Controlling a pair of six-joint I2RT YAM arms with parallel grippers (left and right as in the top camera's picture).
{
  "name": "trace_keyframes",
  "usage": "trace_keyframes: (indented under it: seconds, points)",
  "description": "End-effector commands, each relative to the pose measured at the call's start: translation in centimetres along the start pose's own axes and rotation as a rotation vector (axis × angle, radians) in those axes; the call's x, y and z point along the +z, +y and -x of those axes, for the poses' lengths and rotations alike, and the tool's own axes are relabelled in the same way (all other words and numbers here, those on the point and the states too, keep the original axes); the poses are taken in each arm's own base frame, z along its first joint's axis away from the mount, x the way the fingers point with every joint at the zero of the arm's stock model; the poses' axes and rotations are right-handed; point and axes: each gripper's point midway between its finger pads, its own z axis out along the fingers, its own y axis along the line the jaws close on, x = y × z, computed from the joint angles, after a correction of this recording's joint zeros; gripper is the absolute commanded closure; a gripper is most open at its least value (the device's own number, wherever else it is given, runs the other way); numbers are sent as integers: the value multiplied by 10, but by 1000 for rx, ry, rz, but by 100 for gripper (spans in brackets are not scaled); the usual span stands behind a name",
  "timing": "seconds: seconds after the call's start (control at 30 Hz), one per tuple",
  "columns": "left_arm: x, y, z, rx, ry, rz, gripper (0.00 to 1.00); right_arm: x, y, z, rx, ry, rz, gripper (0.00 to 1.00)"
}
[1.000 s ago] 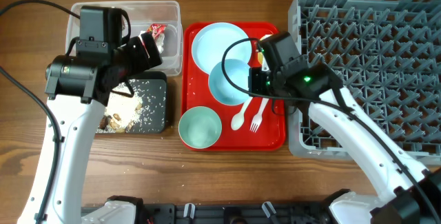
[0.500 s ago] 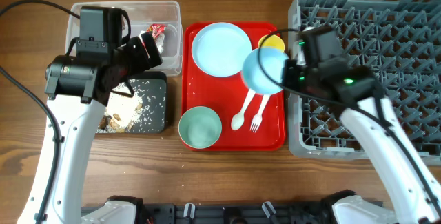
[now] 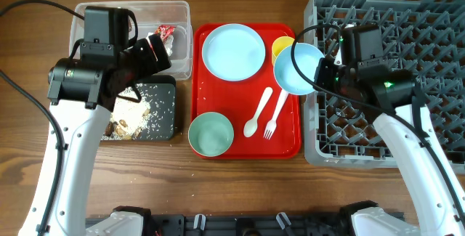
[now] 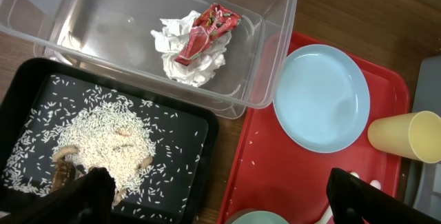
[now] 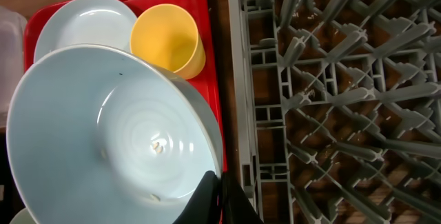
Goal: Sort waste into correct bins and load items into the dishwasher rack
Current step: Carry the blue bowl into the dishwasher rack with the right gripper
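Check the right gripper [image 3: 325, 74] first: its fingers are closed on the rim of the pale blue bowl [image 3: 298, 69], and the right wrist view shows the two fingertips pinched together at the bowl's near edge. The bowl is held off the surface over the right edge of the red serving tray [image 3: 290, 145], just beside the left wall of the dishwasher rack [image 3: 392, 18], and from overhead it partly covers the yellow cup [image 3: 283, 46]. You can see a small speck inside the bowl in the wrist view. No dish is visible in the rack in either view. On the serving tray you will find the plate [image 3: 232, 52] at the far end, the mint bowl [image 3: 211, 133] at the near left corner, and the spoon [image 3: 258, 112] and fork [image 3: 274, 112] lying side by side to the right of the mint bowl. Now check the left gripper [image 4: 220, 182]: its fingers are spread wide and hold nothing, poised above the seam between the black tray [image 4: 193, 155] and the clear tub [image 4: 83, 17]. The tub holds the napkin [image 4: 182, 62] with the red wrapper [image 4: 210, 31] resting on it. The rice scraps [image 4: 103, 138] lie scattered in the black tray, thickest toward its left half.
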Motion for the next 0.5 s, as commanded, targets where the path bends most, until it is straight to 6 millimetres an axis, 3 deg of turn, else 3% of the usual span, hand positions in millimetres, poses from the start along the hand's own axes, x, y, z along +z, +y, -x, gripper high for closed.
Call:
trace_keyframes:
  seconds: [0.0,0.47]
  points:
    - [-3,2,5,7,-17,6,0,-8,-1,9,-10,-35,-6,96]
    - [-3,2,5,7,-17,6,0,-8,-1,11,-9,-41,-8,96]
